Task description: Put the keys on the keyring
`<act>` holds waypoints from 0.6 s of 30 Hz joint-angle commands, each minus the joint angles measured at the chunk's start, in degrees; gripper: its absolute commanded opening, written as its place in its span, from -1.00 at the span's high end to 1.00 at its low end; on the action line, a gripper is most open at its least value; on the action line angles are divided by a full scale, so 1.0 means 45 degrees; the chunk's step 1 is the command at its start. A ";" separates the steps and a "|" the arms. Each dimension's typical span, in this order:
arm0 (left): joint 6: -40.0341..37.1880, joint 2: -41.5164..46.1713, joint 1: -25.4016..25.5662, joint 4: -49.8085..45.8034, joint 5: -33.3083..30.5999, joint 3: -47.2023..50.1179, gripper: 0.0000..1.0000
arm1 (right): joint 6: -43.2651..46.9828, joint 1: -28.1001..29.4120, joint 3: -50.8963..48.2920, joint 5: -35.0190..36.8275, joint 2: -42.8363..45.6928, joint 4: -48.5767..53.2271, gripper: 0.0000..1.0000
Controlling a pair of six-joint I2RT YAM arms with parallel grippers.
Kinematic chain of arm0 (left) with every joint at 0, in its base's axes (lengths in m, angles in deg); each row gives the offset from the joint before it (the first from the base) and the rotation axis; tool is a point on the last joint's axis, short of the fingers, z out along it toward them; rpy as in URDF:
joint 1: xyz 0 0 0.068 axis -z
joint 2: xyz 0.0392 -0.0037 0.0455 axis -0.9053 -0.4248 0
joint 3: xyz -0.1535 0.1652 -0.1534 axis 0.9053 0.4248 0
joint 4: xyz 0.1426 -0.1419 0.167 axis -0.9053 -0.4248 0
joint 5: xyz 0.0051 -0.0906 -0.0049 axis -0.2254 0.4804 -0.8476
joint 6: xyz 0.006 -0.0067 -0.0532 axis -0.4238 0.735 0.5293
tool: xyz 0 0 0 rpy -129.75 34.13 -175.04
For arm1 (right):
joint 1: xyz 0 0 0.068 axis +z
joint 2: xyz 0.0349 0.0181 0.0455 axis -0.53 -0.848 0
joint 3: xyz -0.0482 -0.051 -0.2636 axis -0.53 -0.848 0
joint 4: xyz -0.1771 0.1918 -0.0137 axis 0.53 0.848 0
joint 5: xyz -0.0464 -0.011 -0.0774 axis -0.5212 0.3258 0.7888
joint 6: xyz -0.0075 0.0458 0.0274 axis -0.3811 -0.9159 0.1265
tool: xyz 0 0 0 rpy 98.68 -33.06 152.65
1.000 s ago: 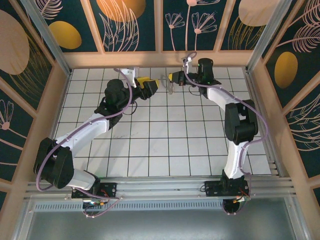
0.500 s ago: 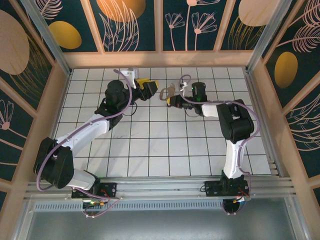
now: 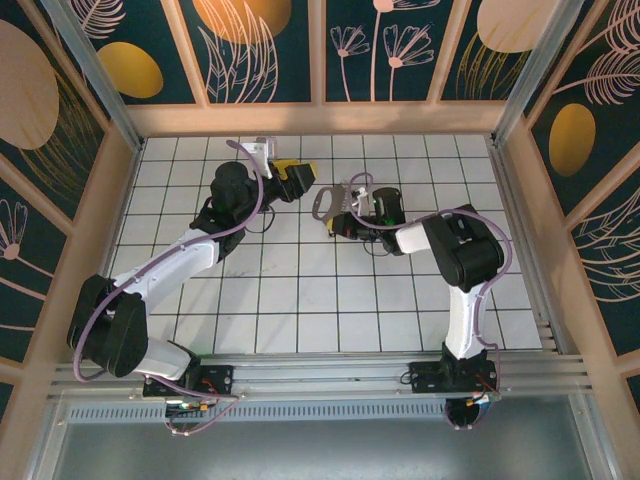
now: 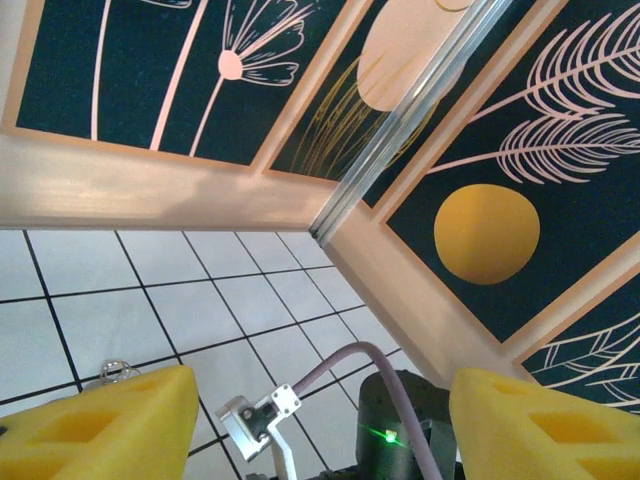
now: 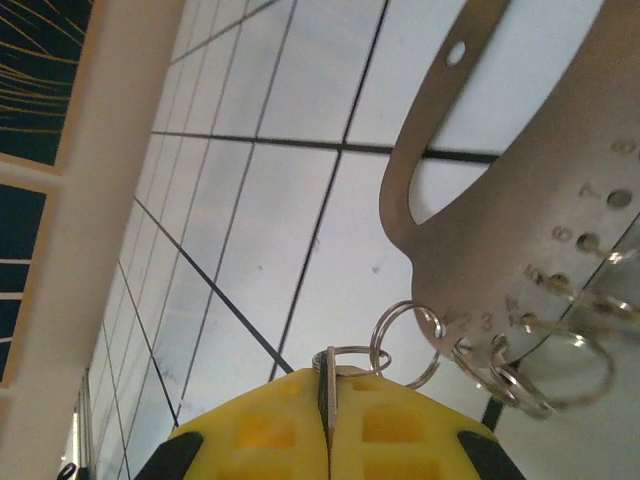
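Observation:
The keyring [image 5: 520,200] is a grey flat metal loop with numbered holes and several small split rings [image 5: 404,342] along one edge. In the top view the keyring [image 3: 326,200] hangs just left of my right gripper [image 3: 339,221]. My right gripper [image 5: 328,400] is shut on a thin flat metal piece [image 5: 327,378], which looks like a key seen edge-on. A small ring around that piece links to the keyring's rings. The key's head is hidden between the pads. My left gripper [image 3: 300,177] hovers open a tile to the left of the keyring, with nothing between its yellow fingers [image 4: 100,425].
The left wrist view looks past the open left gripper [image 4: 320,430] at the right arm's black wrist [image 4: 400,430], its purple cable [image 4: 340,362] and a silver bracket [image 4: 255,420]. Wooden walls [image 3: 320,118] ring the white tiled floor [image 3: 330,300].
My right arm has swung down and away from the back wall, carrying the keyring with it. The left arm has stayed put.

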 commanded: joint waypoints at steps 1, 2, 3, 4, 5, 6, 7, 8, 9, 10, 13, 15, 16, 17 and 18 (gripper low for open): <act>0.0205 -0.0103 0.0037 0.0461 0.0328 0.0107 -0.35 | -0.0166 0.0319 -0.0498 0.0257 0.0753 -0.0610 0.95; 0.0212 -0.0124 0.0037 0.0474 0.0364 0.0107 -0.35 | -0.0190 0.0398 -0.0622 0.0223 0.0822 -0.0589 0.87; 0.0252 -0.0153 0.0037 0.0451 0.0422 0.0089 -0.35 | -0.0239 0.0505 -0.0780 0.0134 0.0951 -0.0606 0.70; 0.0252 -0.0173 0.0037 0.0432 0.0494 0.0052 -0.36 | -0.0264 0.0617 -0.0946 0.0112 0.1135 -0.0583 0.55; 0.0271 -0.0197 0.0037 0.0383 0.0572 0.0014 -0.36 | -0.0286 0.0758 -0.1206 0.0061 0.1406 -0.0598 0.41; 0.0310 -0.0202 0.0037 0.0378 0.0647 0.0009 -0.37 | -0.0330 0.0922 -0.1505 -0.0029 0.1791 -0.0671 0.30; 0.0349 -0.0186 0.0037 0.0389 0.0710 0.0009 -0.38 | -0.0347 0.1028 -0.1795 -0.0129 0.2174 -0.0705 0.24; 0.0391 -0.0165 0.0037 0.0421 0.0793 0.0038 -0.39 | -0.0328 0.1130 -0.2173 -0.0199 0.2723 -0.0708 0.18; 0.0456 -0.0129 0.0037 0.0480 0.0854 0.0094 -0.41 | -0.0289 0.1167 -0.2591 -0.0192 0.3336 -0.0726 0.10; 0.0521 -0.0072 0.0037 0.0580 0.0896 0.0108 -0.42 | -0.0288 0.1128 -0.2955 -0.0118 0.3864 -0.0696 0.00; 0.0700 0.0187 0.0037 0.0789 0.0884 0.0618 -0.49 | 0.0169 0.0957 -0.3724 0.0208 0.5684 0.0258 -0.12; 0.0682 0.0470 0.0036 0.0707 0.0667 0.0866 -0.67 | 0.0463 0.0703 -0.4015 0.0483 0.6811 0.1013 -0.30; 0.0603 0.0673 0.0037 0.0570 0.0464 0.0960 -0.84 | 0.0592 0.0476 -0.4140 0.0664 0.7391 0.1331 -0.43; 0.0514 0.0893 0.0034 0.0380 0.0197 0.1072 -0.97 | 0.0752 0.0228 -0.4128 0.0894 0.7910 0.1863 -0.47; 0.0429 0.1104 0.0037 0.0224 -0.0149 0.1199 -0.97 | 0.0953 -0.0014 -0.4045 0.1083 0.8340 0.2348 -0.76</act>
